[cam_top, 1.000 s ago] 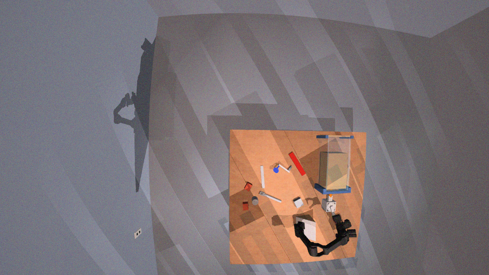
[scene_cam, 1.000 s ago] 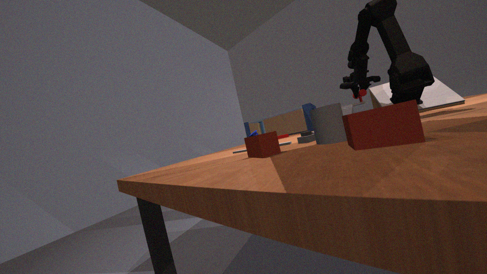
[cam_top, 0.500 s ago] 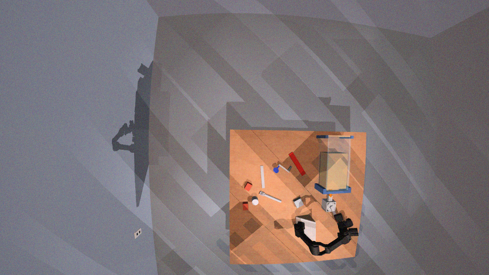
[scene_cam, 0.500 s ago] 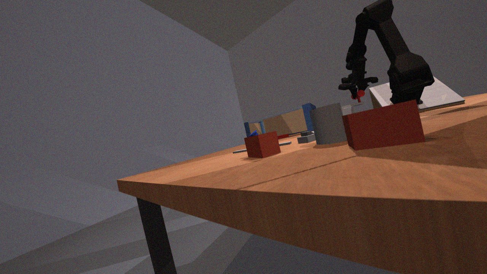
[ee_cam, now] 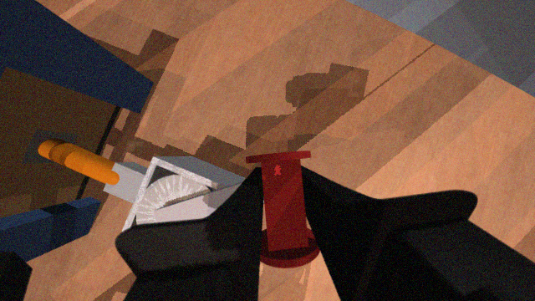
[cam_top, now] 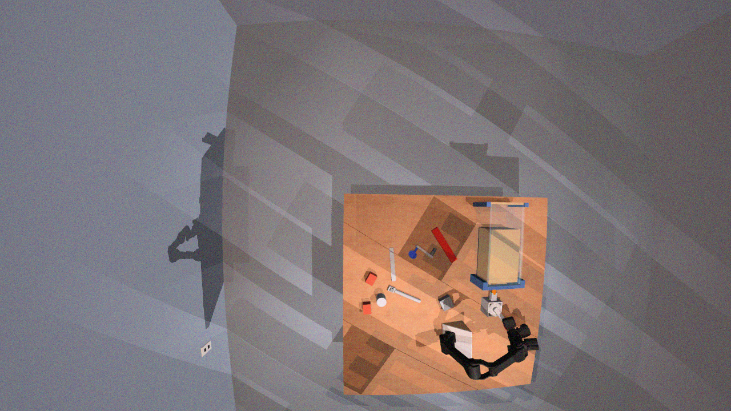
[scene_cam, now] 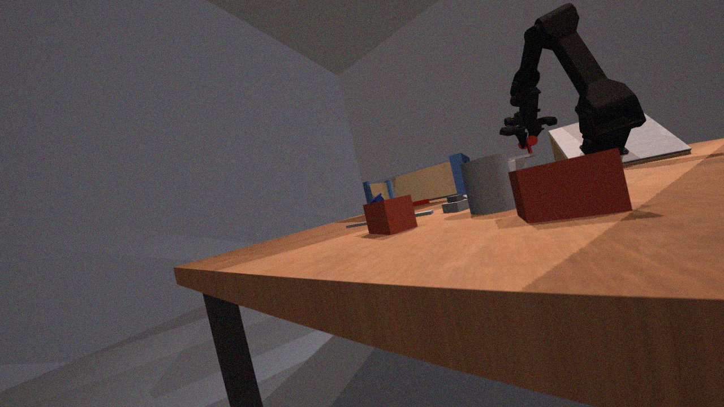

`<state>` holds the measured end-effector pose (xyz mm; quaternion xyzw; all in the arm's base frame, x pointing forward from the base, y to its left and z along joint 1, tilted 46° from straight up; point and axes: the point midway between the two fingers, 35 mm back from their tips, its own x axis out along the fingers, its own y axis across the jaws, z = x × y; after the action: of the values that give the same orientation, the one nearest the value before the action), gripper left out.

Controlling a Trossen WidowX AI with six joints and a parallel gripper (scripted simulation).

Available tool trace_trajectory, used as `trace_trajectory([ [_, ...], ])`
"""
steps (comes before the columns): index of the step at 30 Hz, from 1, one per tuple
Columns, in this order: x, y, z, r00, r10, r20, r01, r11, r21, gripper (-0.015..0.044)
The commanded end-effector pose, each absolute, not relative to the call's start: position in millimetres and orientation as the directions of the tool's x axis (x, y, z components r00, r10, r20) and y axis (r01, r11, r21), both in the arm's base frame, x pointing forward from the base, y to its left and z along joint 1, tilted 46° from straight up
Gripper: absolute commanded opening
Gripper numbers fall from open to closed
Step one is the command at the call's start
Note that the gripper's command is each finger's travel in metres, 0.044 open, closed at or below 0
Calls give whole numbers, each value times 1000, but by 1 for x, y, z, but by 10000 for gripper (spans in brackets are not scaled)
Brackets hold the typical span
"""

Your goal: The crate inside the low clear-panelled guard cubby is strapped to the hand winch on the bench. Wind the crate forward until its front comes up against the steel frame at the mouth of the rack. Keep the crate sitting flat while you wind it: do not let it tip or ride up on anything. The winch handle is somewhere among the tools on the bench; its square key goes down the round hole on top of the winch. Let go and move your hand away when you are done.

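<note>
My gripper (cam_top: 503, 318) (scene_cam: 526, 143) (ee_cam: 277, 170) is shut on the red grip (ee_cam: 287, 209) of the winch handle. The handle's pale crank arm (ee_cam: 188, 206) runs from the grip to the top of the winch (cam_top: 485, 307) (ee_cam: 234, 171); its key and the hole are hidden. The orange strap (cam_top: 493, 293) (ee_cam: 84, 164) runs from the winch to the tan crate (cam_top: 498, 255) (scene_cam: 425, 183) (ee_cam: 21, 104). The crate looks flat in the clear-panelled cubby. Its front is close behind the blue frame (cam_top: 511, 285) (scene_cam: 459, 174) (ee_cam: 84, 54); I cannot tell if they touch.
A white sloped block (cam_top: 461, 341) (scene_cam: 653, 137) stands by the arm's base. A grey block (cam_top: 445, 302) lies left of the winch. Farther left are a red bar (cam_top: 443, 244), a blue-knobbed tool (cam_top: 413, 254), a wrench-like tool (cam_top: 406, 294), a grey cylinder (cam_top: 381, 300) (scene_cam: 486, 184) and two red blocks (cam_top: 370, 278) (scene_cam: 572, 187).
</note>
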<state>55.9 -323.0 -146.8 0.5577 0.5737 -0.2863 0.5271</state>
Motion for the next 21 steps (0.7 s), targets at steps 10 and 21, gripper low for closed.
trace_trajectory([
  [10,71,-334,-158,188,333,-924,939,216,269,0],
  [21,81,-340,-164,188,333,-924,938,216,269,0],
])
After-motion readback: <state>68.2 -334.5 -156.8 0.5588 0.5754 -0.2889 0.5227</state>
